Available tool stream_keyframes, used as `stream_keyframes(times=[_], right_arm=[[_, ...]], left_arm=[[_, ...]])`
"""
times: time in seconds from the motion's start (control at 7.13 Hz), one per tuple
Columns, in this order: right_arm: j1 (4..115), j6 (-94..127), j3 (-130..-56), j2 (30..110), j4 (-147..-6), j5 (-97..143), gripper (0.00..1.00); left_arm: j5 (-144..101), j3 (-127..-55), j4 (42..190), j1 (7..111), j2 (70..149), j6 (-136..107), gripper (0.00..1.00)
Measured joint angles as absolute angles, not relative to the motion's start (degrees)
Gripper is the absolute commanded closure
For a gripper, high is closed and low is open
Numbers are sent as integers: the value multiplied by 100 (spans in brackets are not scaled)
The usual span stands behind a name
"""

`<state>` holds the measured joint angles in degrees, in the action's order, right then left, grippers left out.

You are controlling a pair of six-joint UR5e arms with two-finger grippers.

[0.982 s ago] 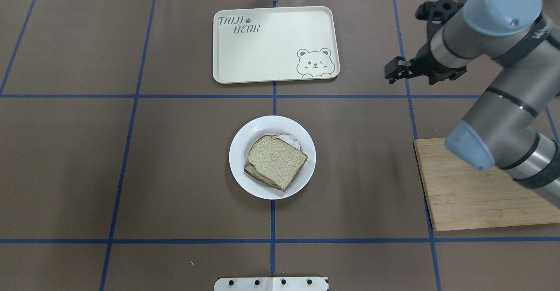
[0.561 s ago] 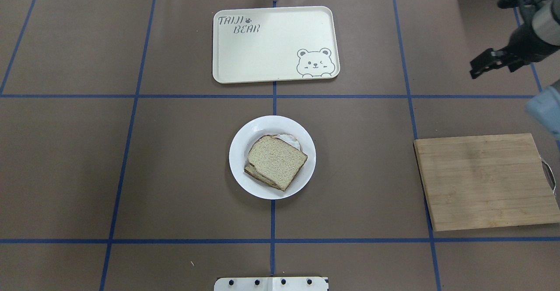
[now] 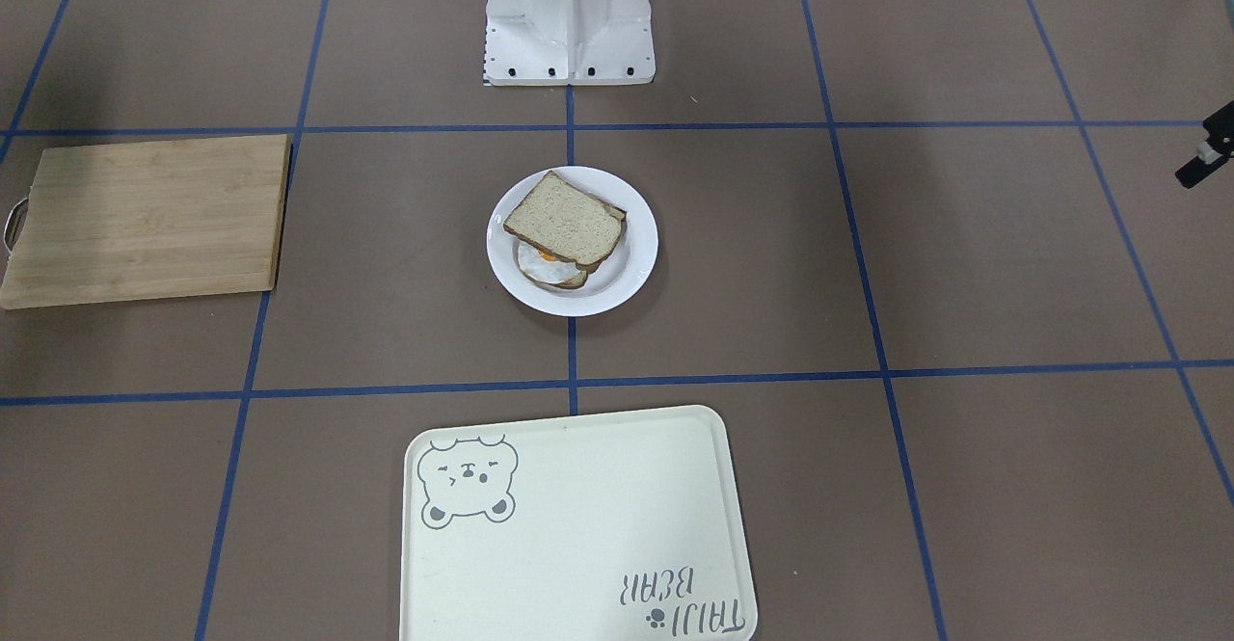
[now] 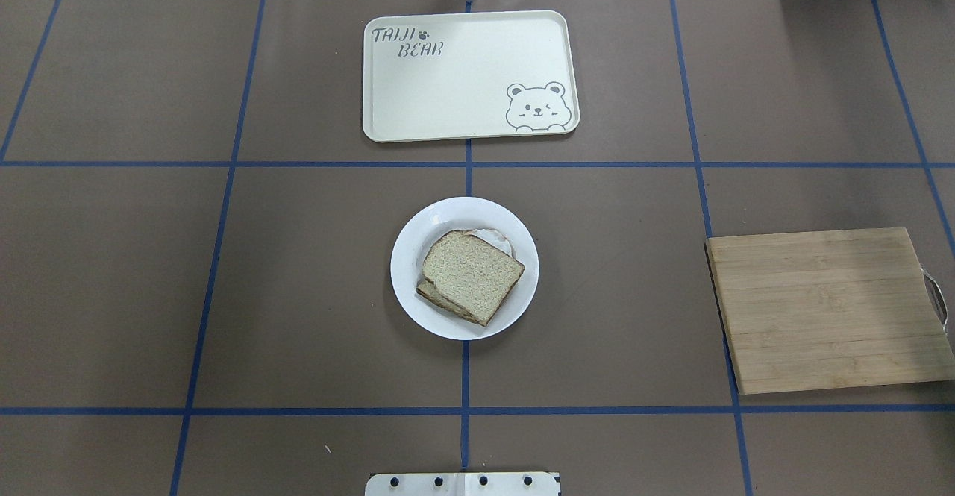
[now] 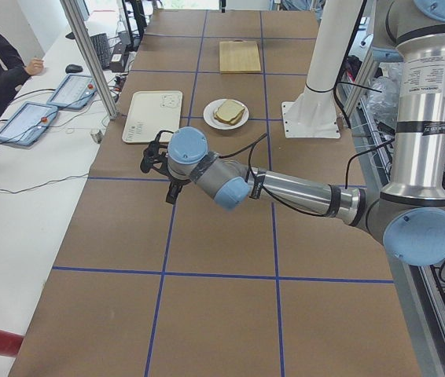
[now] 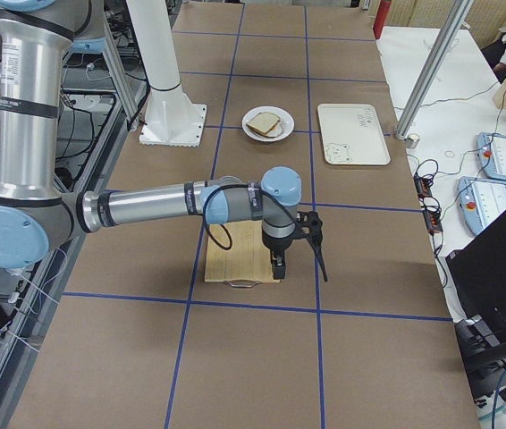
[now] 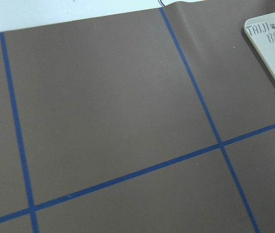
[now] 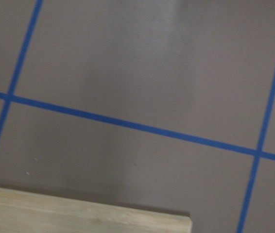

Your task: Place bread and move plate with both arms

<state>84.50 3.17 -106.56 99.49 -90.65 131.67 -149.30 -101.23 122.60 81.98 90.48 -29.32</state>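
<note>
The bread (image 4: 471,275) lies flat as the top slice of a stack on the plate (image 4: 418,229), its rounded end turned to the far left. Under it a fried egg (image 3: 545,270) shows its white on the far side, and the edge of a lower slice (image 4: 431,294) shows at the near left. The plate sits on the middle of the bench (image 4: 298,294), on the crossing-free stretch of the centre blue tape line (image 4: 467,175), with nothing touching its rim.

Farther off along the same line lies the cream tray (image 4: 462,78) with the bear drawing, well apart from the plate. To the right, well apart from both, a wooden cutting board (image 4: 824,309) lies flat with a metal handle at its right end.

The left arm (image 5: 301,188) stretches out low over the bare left part of the bench, and the left tool (image 5: 159,174) hangs above the brown cover, left of the tray. Only a black tip of it shows at the edge of the front-facing view, so I cannot tell whether its fingers are apart or together.

The right arm (image 6: 155,206) reaches out over the right end of the bench. The right tool (image 6: 299,268) points down by the cutting board's right end. It shows in a side view only, so I cannot tell how its fingers stand.
</note>
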Motion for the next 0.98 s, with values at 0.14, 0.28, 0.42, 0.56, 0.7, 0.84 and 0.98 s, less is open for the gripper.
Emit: stream_keyframes(times=[0.14,0.28,0.42,0.56,0.7,0.84,0.98], right_arm=[[8627,181,-10673,10153,-9045,13138,0],[8737,68,-10670,10240,-9033,13098,0],[8788,17,-10664,10261,-9029,13081,0],[8806,4,-10662,10255,-9027,13079,0],[8811,5,-10658,10244,-9027,13080,0],[8814,9,-10657,10236,-9027,13084,0],[8815,16,-10658,10228,-9026,13086,0]], left_arm=[[-14925,-10084,12793,7846,9080,-3784,2],[-14902,-9956,13399,7510,9171,-4622,2],[-14736,-9802,14029,7161,9300,-5463,2],[-14284,-9719,14628,6704,9389,-6281,2],[-13612,-9680,15170,6078,9465,-7058,2],[-13088,-9664,15485,5555,9561,-7621,2],[-12743,-9640,15627,5189,9649,-7995,2]])
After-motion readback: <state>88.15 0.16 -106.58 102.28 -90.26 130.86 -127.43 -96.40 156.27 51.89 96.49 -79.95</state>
